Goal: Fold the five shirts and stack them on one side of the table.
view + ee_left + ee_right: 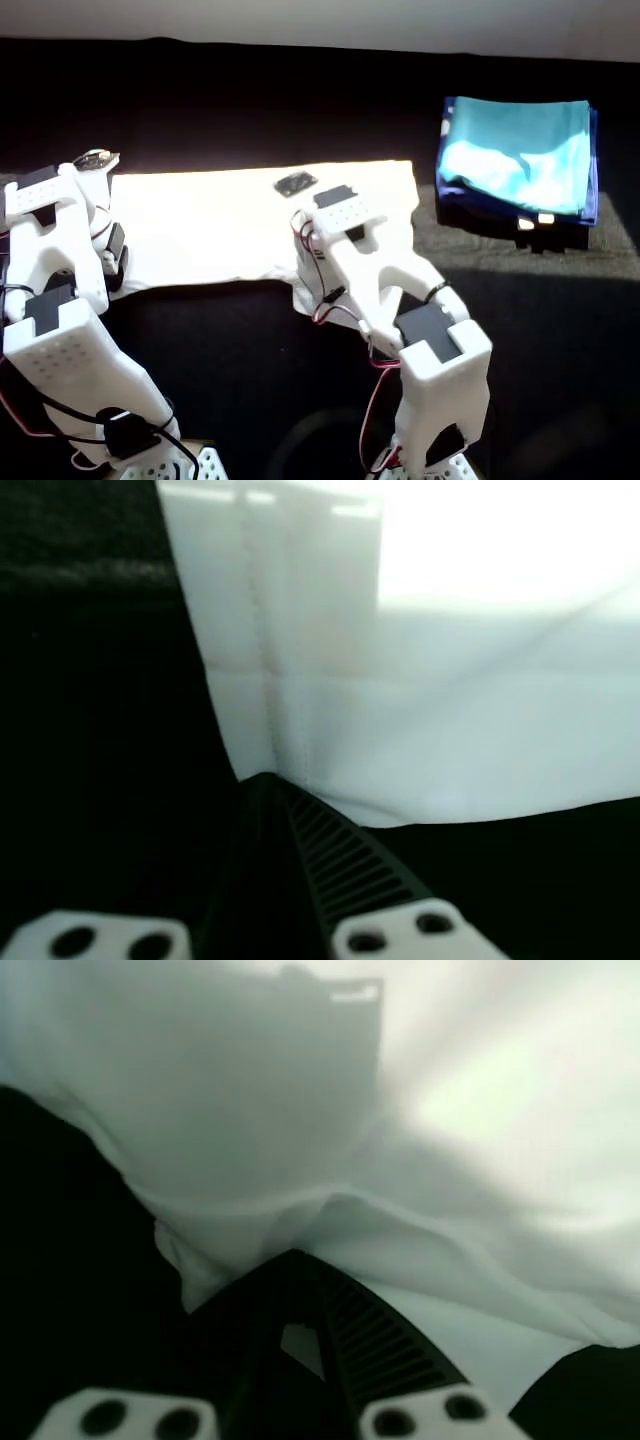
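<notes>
Two pinch points on the white shirt (230, 225), which lies flat from centre toward 9 o'clock. Folded stack (520, 165) at 2 o'clock. Right gripper (295, 1255) clamps bunched near hem. Left gripper (265, 780): jaws closed at hem corner, bite unclear. Suggest lifting both level, hem taut, toward 12.

A white shirt (230, 215) lies spread beside folded shirts (518, 160).

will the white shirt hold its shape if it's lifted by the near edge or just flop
Probably floppy: the white shirt already bunches into soft folds at the right gripper. Likely light, since it lies thin and flat on the table. A lift from one point would likely let the rest sag and drag.
</notes>
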{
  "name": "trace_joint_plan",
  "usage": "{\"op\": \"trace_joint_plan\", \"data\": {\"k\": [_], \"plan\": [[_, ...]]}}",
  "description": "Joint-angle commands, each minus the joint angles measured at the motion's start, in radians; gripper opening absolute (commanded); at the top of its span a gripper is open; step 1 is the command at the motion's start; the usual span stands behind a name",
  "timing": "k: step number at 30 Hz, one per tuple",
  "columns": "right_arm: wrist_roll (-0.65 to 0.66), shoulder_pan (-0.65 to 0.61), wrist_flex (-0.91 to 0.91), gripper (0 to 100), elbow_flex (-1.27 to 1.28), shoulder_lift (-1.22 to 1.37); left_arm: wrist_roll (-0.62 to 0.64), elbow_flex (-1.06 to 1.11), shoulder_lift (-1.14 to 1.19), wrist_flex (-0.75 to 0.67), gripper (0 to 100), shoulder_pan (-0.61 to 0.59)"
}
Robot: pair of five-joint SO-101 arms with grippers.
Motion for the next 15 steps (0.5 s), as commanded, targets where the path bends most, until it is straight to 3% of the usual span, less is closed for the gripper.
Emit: {"op": "trace_joint_plan", "data": {"k": [1,6,10,15], "plan": [[0.009,-0.027,-0.016,1.1,0.012,-0.065,-0.009,-0.007,-0.03,-0.015,1,-0.008],[0.014,0.015,-0.018,1.1,-0.013,-0.157,-0.008,-0.004,-0.028,-0.015,1,0.008],[0.132,0.07,-0.01,1.1,0.001,-0.266,-0.008,-0.004,-0.028,-0.015,1,0.041],[0.176,0.14,-0.013,1.1,0.157,-0.271,-0.006,-0.005,-0.028,-0.049,1,0.053]]}}
